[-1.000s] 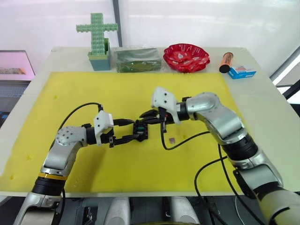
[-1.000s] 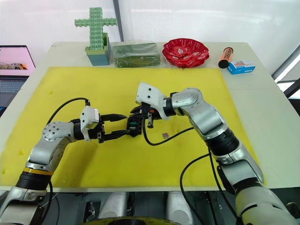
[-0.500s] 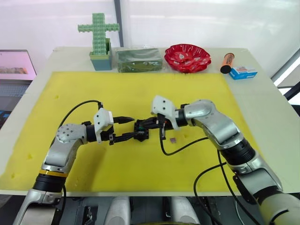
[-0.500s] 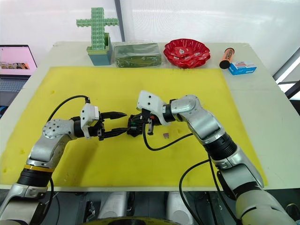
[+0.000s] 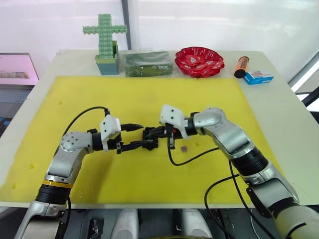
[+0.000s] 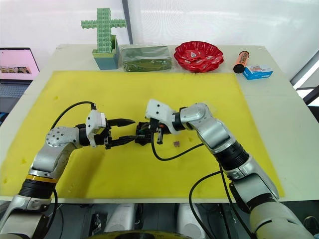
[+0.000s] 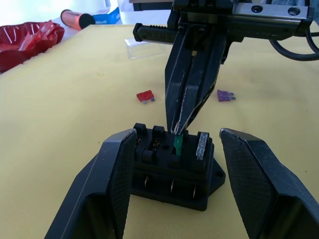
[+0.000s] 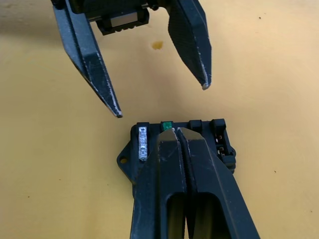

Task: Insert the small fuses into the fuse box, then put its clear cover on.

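Note:
The black fuse box [image 7: 172,172] sits on the yellow mat between the spread fingers [image 7: 117,172] of my open left gripper [image 5: 142,136], which do not touch it. My right gripper [image 7: 178,130] comes down from above, shut and empty, its tips on top of the green fuse [image 7: 177,144], which stands partway in a middle slot. A grey fuse [image 8: 142,144] sits in the end slot beside it. The red fuse [image 7: 145,96] and the purplish fuse [image 5: 184,148] lie loose on the mat beyond the box. The clear cover [image 7: 142,48] lies farther off, partly hidden behind the right gripper.
Along the table's back edge stand a green block cross [image 5: 106,37], a dark green box [image 5: 148,63], a red bowl [image 5: 198,60], an orange cylinder [image 5: 240,66] and a blue-white carton [image 5: 257,76]. A laptop [image 5: 17,68] is at far left. Black cables trail over the yellow mat [image 5: 75,99].
My right gripper has come down empty toward the green fuse in the fuse box, and its tips now rest at the slots. The left gripper has stayed open around the box.

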Controlling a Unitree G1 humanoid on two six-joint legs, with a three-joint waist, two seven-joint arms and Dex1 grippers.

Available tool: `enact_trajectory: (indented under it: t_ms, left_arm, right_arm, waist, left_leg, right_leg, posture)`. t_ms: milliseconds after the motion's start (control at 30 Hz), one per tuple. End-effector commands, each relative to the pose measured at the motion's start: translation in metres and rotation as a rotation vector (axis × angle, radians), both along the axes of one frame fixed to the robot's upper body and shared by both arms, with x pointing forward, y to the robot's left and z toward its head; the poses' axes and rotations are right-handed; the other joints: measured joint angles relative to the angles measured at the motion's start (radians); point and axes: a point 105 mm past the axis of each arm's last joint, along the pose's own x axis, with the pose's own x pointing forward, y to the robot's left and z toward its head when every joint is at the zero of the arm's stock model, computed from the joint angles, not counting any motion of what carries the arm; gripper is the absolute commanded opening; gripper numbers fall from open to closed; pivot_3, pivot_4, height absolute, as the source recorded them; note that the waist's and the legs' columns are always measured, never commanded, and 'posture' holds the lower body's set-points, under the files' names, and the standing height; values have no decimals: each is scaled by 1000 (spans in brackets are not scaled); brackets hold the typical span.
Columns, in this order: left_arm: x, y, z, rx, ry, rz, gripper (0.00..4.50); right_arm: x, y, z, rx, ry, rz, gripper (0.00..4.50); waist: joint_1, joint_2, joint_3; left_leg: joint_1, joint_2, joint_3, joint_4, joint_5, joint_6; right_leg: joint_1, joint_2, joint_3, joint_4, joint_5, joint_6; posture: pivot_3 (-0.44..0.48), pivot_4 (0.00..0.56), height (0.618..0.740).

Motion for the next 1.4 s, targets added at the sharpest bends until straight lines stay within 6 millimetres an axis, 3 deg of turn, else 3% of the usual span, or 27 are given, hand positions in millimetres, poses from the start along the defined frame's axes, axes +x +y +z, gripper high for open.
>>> enact_trajectory:
  t_ms: [33, 767, 1400]
  left_arm:
    - [-1, -1, 7, -2, -34, -5, 2800]
    - [-3, 4, 5, 10, -13, 3, 2800]
    - [-2, 1, 8, 11, -20, -7, 2800]
  right_arm:
    - [-2, 3, -2, -12, -15, 19, 28]
    - [1, -16, -52, -201, -32, 16, 28]
    - [-3, -15, -44, -197, -41, 44, 28]
  waist:
    - [0, 0, 0]
    - [1, 1, -3]
    - [1, 1, -4]
  left_leg:
    - [0, 0, 0, 0, 0, 0]
    - [4, 0, 0, 0, 0, 0]
    - [6, 0, 0, 0, 0, 0]
  right_leg:
    - [0, 0, 0, 0, 0, 0]
    - [4, 0, 0, 0, 0, 0]
    - [6, 0, 0, 0, -1, -1]
  posture:
    - [0, 150, 740]
    - [0, 150, 740]
    - [0, 150, 740]
